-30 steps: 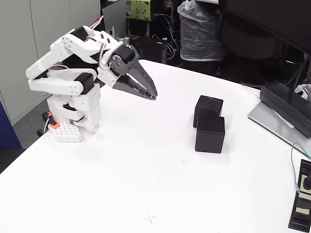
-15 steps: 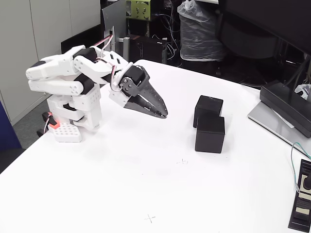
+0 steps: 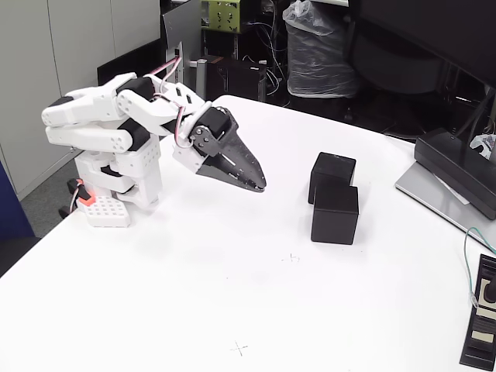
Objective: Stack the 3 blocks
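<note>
Two matte black blocks stand on the white table (image 3: 232, 294) right of centre. The nearer block (image 3: 335, 215) touches the farther block (image 3: 333, 172) behind it, and both rest on the table surface. My gripper (image 3: 259, 186) hangs a little above the table, to the left of the blocks and well apart from them. Its dark pointed fingers (image 3: 236, 167) are together, pointing down and right, with nothing held between them. The white arm (image 3: 116, 124) reaches out from its base at the left.
A white perforated brick with an orange part (image 3: 105, 209) sits by the arm's base. A grey laptop with a black box on it (image 3: 453, 174) lies at the right edge. A thin cable (image 3: 467, 256) and a black strip (image 3: 482, 325) lie at the lower right.
Over the last second the arm reached forward and the gripper came down and to the right, closer to the blocks. It has barely moved in the last half second. The blocks have not moved.
</note>
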